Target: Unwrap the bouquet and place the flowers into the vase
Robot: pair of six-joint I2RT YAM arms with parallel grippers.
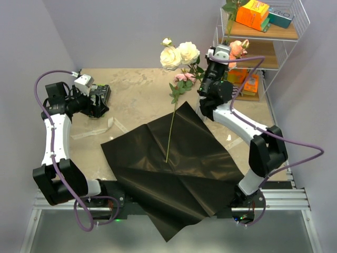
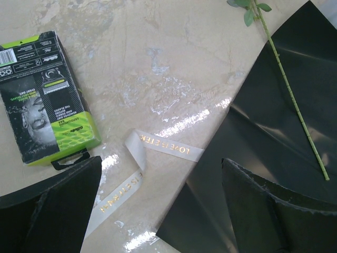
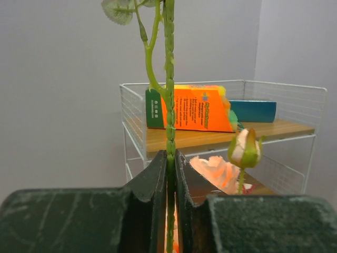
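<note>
The bouquet is undone. Its black paper sheet (image 1: 179, 168) lies spread flat on the table, with one long green-stemmed flower (image 1: 171, 124) across it. Cream roses (image 1: 179, 54) stand up at the back. My right gripper (image 1: 224, 54) is raised beside the shelf and shut on an upright green stem (image 3: 169, 126), pinched between its fingers (image 3: 158, 179). A peach rose (image 3: 221, 173) and a bud (image 3: 245, 149) are just beyond it. My left gripper (image 2: 160, 176) hangs open over the beige ribbon (image 2: 166, 146) at the paper's (image 2: 263, 158) edge. The vase is hidden.
A black and green razor box (image 1: 100, 98) lies by the left gripper, also in the left wrist view (image 2: 45, 100). The white wire shelf (image 1: 287, 39) at the back right holds an orange box (image 3: 197, 108) and a teal one (image 3: 253, 110).
</note>
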